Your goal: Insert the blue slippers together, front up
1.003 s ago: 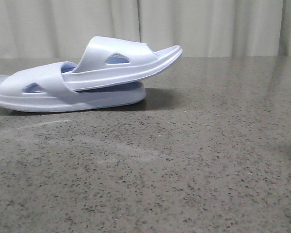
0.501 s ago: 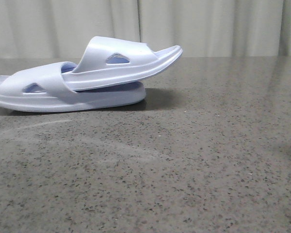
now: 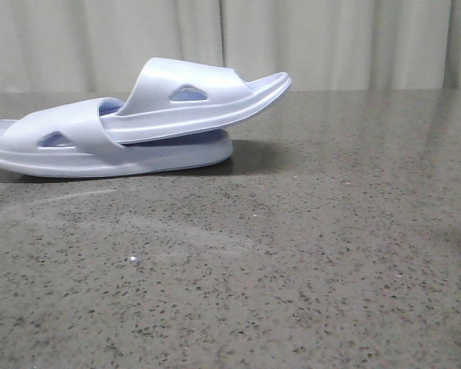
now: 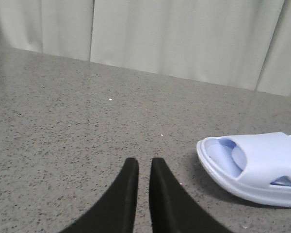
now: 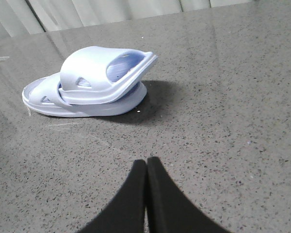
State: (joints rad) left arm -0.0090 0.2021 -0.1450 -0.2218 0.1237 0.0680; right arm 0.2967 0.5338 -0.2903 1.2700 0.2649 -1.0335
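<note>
The grey speckled stone table (image 3: 307, 277) spreads wide under me, with a pale pleated curtain (image 3: 330, 42) behind it. In the front view the pair of very pale blue-lavender foam slide slippers (image 3: 131, 123) sits at about ten o'clock, well apart from both of my arms.

I judge the nesting step done. The upper slipper (image 3: 192, 96) has its heel tucked under the strap of the lower slipper (image 3: 77, 150), and its toe tilts up toward two o'clock, clear of the table. The lower one lies flat on its thick sole. What is left, as I read it, is only to keep my arms back and leave the pair alone; any nudge could tip the raised toe out.

Each wide strap shows a triangular cut-out in its side, and the ribbed footbed shows a deeper blue inside.

My left gripper (image 4: 139, 167) holds nothing, its black fingers a narrow slit apart. My right gripper (image 5: 146, 167) holds nothing either, its fingers pressed together.
</note>
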